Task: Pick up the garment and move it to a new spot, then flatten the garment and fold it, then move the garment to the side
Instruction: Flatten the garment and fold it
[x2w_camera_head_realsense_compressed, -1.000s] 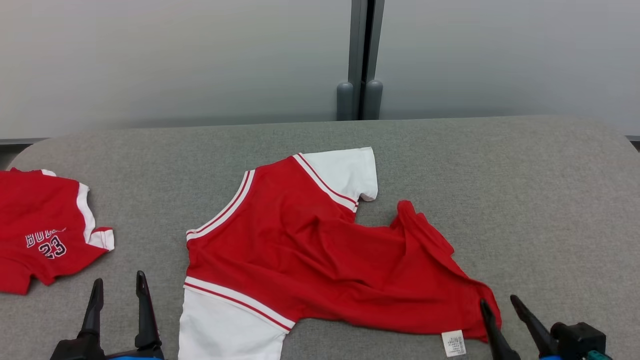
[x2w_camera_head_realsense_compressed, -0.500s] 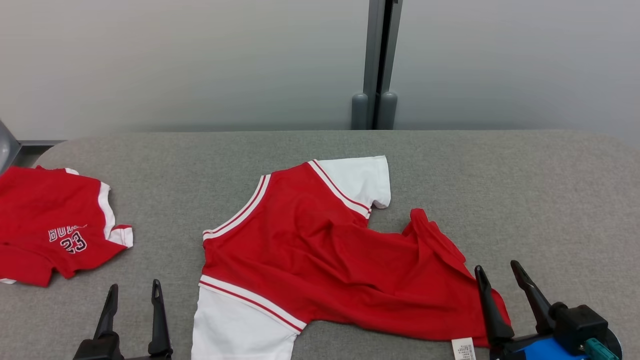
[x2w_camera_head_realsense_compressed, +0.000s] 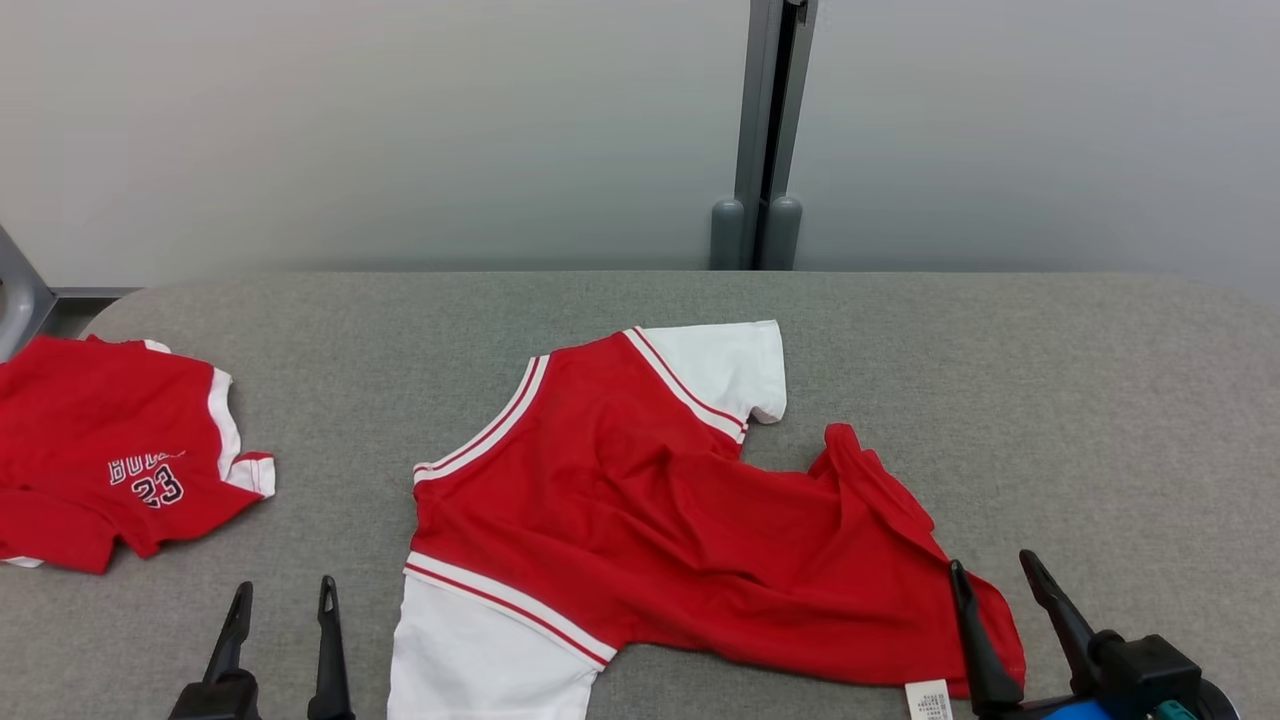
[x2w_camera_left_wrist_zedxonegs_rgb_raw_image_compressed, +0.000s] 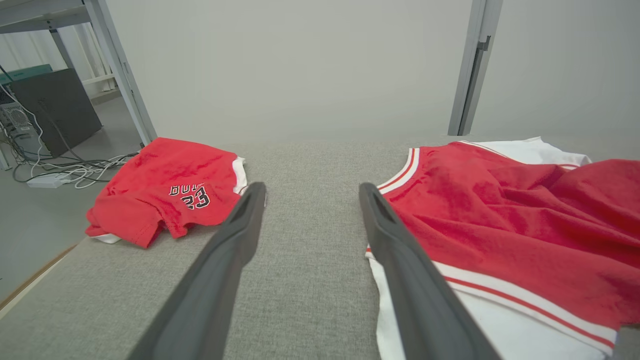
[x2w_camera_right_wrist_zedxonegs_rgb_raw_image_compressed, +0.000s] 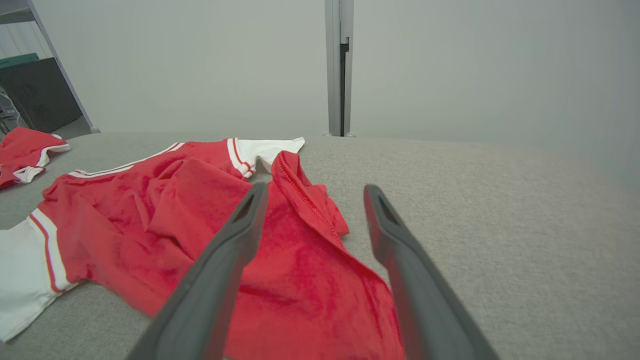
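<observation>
Dark fingers on the right end effector (x2w_camera_head_realsense_compressed: 992, 562) are spread wide with nothing pinched. It sits right at the garment's (x2w_camera_head_realsense_compressed: 620, 500) hem corner, next to the white care label (x2w_camera_head_realsense_compressed: 927, 698). It reads as released: in the right wrist view the red cloth lies loose under and between the fingers, not clamped. Can't tell if the tips actually touch the fabric.

The left end effector (x2w_camera_head_realsense_compressed: 285, 585) is spread wide too and empty, just off the garment's nearer white sleeve on the neck side, over bare desk (x2w_camera_head_realsense_compressed: 1100, 400).

The garment lies sideways around the middle of the grey felt desk. The neck end is fairly smooth, but the hem end is bunched with a flap folded over on itself. That's probably why the end effectors sit at opposite ends: grab both and tug it flat. So flattening looks like the step at hand.

Well off the garment's neck side lies a second red jersey (x2w_camera_head_realsense_compressed: 100, 450) marked 23, likely parked out of the way.
</observation>
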